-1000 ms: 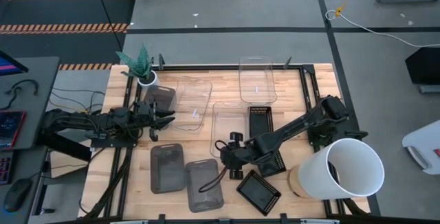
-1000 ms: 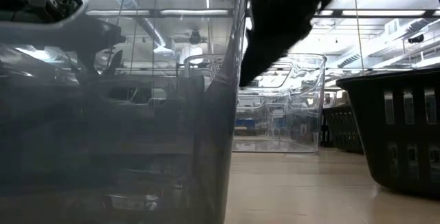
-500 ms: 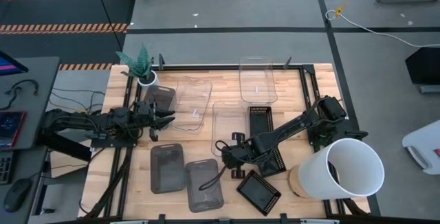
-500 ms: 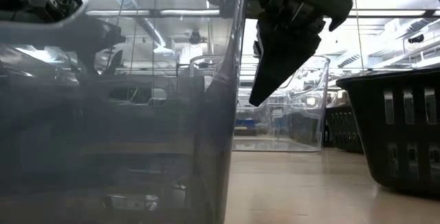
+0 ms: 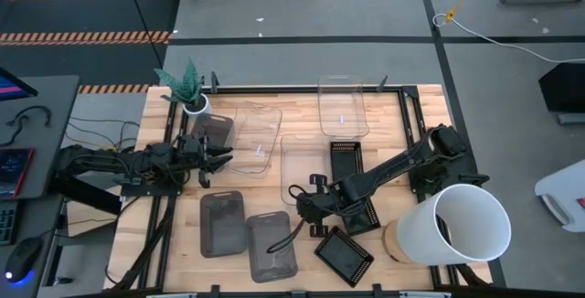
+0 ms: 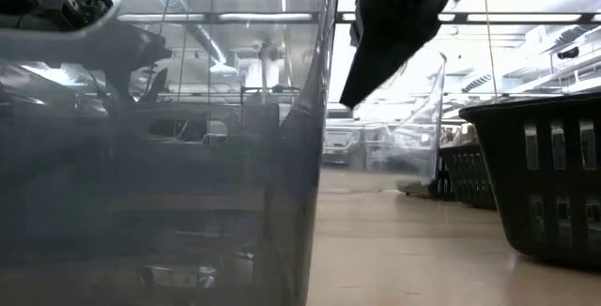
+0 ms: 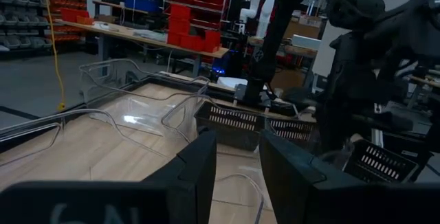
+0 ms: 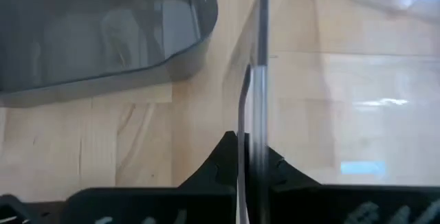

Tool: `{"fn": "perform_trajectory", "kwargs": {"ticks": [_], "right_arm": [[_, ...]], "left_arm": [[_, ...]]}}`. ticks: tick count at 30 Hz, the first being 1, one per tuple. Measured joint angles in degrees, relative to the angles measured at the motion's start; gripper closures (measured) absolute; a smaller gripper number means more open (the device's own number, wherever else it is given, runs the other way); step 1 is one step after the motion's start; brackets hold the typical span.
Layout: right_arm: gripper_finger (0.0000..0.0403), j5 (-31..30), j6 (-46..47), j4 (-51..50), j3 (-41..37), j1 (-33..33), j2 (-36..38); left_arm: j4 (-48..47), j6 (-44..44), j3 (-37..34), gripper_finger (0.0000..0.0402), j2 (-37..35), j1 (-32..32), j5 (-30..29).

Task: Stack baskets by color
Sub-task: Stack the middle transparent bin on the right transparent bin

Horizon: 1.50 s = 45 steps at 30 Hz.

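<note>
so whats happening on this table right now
The right hand has shut on the near wall of a clear basket in the middle of the table, and in the low view that basket is tipped up off the wood. The left hand waits by another clear basket near the plant. Two grey baskets and a black mesh basket lie unstacked at the front.
</note>
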<state>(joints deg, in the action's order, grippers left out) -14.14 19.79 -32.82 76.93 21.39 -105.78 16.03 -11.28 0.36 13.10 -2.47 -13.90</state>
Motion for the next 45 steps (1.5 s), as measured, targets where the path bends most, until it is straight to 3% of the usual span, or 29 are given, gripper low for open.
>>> {"fn": "perform_trajectory", "kwargs": {"ticks": [8, 19, 26, 36, 45], "right_arm": [[0.0397, -3.13, -0.55, -1.09, -0.02, 2.03, 6.27], [0.0397, -9.01, -8.4, -2.11, -0.02, 3.77, 15.87], [0.0397, -13.48, -12.34, -10.57, 0.0, 1.83, 23.08], [0.0398, -14.54, -23.37, -23.91, 0.0, -7.45, 29.5], [0.0398, -10.81, -30.45, -21.74, -7.72, -20.27, 32.48]], "left_arm": [[0.0, 0.01, 0.0, 0.0283, 0.0, 0.0, 0.0], [0.0, 0.01, 0.0, 0.0283, 0.0, -0.01, -0.01], [0.0, 0.01, 0.0, 0.0283, 0.0, -0.01, 0.01], [0.0, 0.01, 0.0, 0.0283, 0.0, 0.01, 0.01], [-0.01, 0.01, 0.0, 0.0283, 0.0, 0.0, 0.01]]}}
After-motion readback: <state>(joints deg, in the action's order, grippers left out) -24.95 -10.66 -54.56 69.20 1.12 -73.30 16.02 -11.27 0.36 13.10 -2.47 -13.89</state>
